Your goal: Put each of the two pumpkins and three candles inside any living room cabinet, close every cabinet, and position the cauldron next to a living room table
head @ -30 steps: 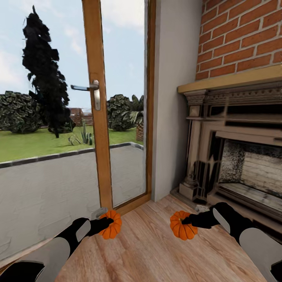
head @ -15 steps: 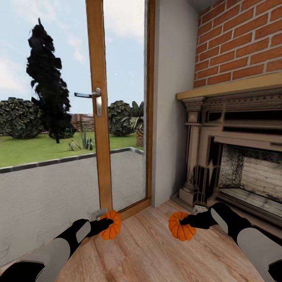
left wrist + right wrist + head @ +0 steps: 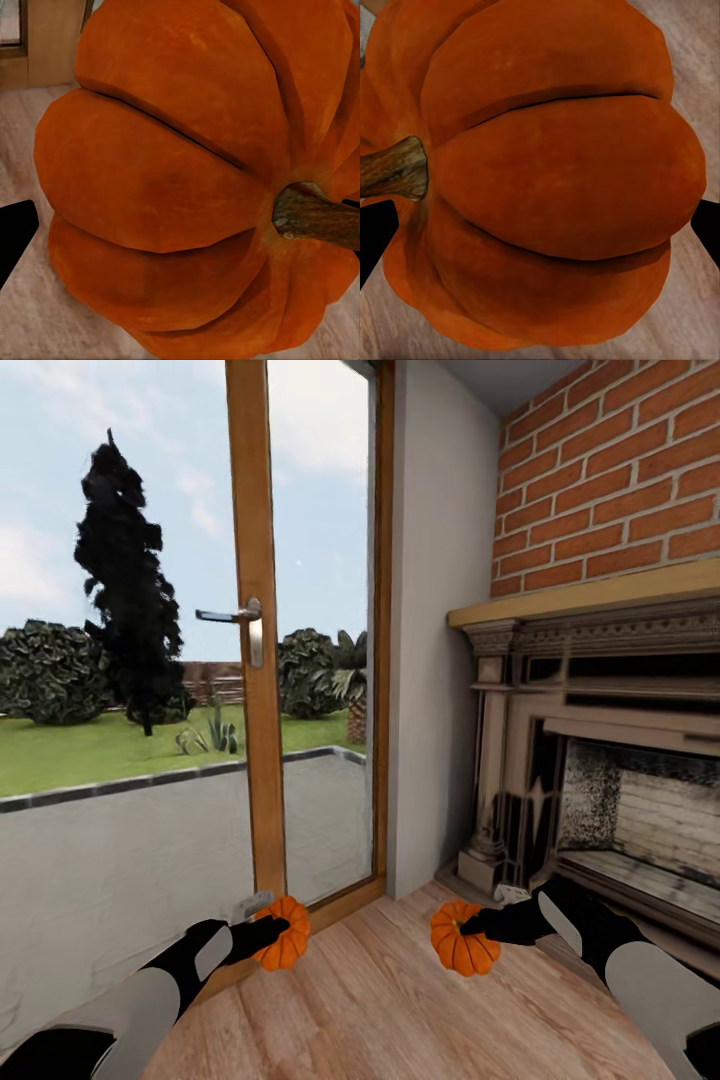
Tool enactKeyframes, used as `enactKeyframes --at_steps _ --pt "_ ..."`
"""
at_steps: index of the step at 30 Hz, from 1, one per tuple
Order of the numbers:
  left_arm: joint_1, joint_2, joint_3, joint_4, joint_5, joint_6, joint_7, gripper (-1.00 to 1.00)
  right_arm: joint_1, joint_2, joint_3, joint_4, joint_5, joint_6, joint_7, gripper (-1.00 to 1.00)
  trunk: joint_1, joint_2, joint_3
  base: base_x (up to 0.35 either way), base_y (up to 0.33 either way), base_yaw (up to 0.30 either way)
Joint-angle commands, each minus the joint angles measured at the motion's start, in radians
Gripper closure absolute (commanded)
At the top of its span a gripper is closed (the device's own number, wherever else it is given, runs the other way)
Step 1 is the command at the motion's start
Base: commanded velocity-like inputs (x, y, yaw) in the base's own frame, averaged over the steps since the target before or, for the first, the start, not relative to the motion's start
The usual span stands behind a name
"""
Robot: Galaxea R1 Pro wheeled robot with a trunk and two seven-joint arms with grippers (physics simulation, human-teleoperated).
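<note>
I hold two ribbed orange pumpkins low over the wooden floor. My left gripper (image 3: 272, 934) is shut on the left pumpkin (image 3: 285, 948), whose brown stem and ribs loom close in the left wrist view (image 3: 172, 187). A second pumpkin (image 3: 462, 952) sits in my right gripper (image 3: 474, 927), which is shut on it, and the right wrist view has it close up (image 3: 555, 180). Black fingertips (image 3: 373, 232) flank it there. The candles, cabinet, cauldron and table are out of view.
A glass door with a wooden frame (image 3: 255, 690) and metal handle (image 3: 245, 622) stands ahead on the left, with a garden beyond it. An ornate stone fireplace (image 3: 600, 780) under a brick wall (image 3: 620, 480) stands to the right. Wooden floor (image 3: 380, 1010) lies between them.
The whole picture has shifted a little, so the camera has moved: door frame and fireplace sit slightly differently. Both grippers keep the same hold on their pumpkins.
</note>
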Motion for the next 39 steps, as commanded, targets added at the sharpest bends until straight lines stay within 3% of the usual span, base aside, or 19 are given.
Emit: enactKeyframes --at_steps 1,4,23,39 --pt "0.0 0.001 -0.008 -0.001 0.008 0.002 0.001 1.0 -0.001 -0.001 0.004 -0.001 0.003 0.001 0.004 1.0 0.0 -0.001 -0.002 0.0 0.0 0.0" --pt "0.0 0.001 -0.008 0.007 0.008 0.001 0.001 1.0 -0.001 -0.001 0.004 -0.002 0.003 0.001 0.006 1.0 0.0 -0.001 -0.004 0.0 0.0 0.0" --pt "0.0 0.002 -0.01 0.02 0.008 0.001 0.001 1.0 -0.001 0.005 0.004 -0.001 0.004 0.003 0.004 1.0 -0.009 0.004 0.042 0.0 0.0 0.0" --pt "0.0 0.001 -0.01 0.02 0.008 0.001 0.001 1.0 -0.001 0.007 0.005 -0.002 0.003 0.003 0.006 1.0 -0.016 0.007 0.099 0.0 0.0 0.0"
